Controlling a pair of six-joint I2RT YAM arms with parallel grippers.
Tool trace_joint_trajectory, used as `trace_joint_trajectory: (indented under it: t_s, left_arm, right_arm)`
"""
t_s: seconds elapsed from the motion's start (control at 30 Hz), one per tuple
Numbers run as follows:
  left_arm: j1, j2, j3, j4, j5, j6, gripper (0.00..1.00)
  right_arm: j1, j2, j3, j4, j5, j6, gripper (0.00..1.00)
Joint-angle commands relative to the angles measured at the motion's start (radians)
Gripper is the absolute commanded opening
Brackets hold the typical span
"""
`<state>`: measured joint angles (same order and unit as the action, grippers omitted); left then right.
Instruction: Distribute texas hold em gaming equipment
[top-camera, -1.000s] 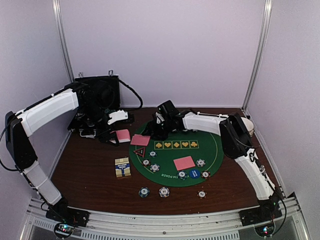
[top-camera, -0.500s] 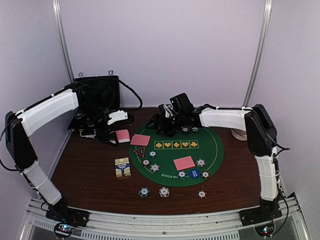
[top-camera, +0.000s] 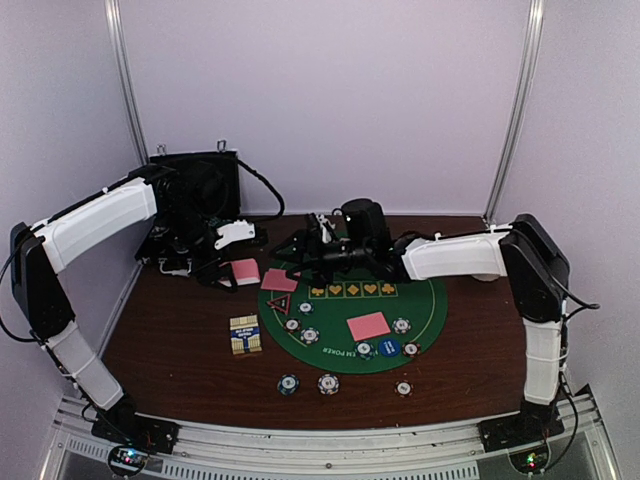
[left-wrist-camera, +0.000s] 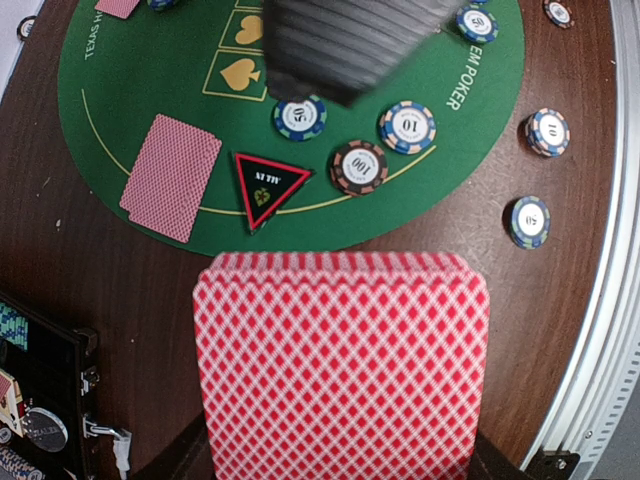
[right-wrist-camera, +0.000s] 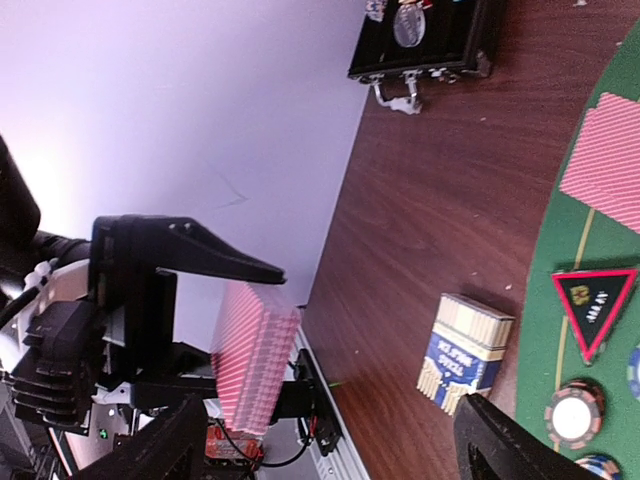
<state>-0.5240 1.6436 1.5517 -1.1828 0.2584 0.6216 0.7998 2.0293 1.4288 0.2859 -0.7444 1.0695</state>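
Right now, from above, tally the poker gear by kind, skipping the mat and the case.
Striped chips: 9
Blue disc: 1
Triangle marker: 1
Pink cards or stacks lying flat: 2
Held deck: 1
Card box: 1
Total: 15
The right arm hides the mat's far edge.

Right gripper (top-camera: 303, 246) swings left from above the green mat (top-camera: 432, 300), now levels out, pointing at the card deck (right-wrist-camera: 255, 360) just ahead of it. Jaws spread wider. Right forearm stretches out.
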Motion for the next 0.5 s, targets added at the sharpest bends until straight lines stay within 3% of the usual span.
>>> trace_joint_trajectory:
  t_s: [0.0, 0.47]
  left_arm:
    - [0.007, -0.010, 0.029, 0.021, 0.023, -0.004, 0.00]
    - [0.007, -0.010, 0.043, 0.023, 0.039, -0.003, 0.00]
  right_arm:
    - [0.031, 0.014, 0.048, 0.122, -0.034, 0.089, 0.89]
    - [0.072, 0.123, 0.161, 0.160, -0.094, 0.160, 0.83]
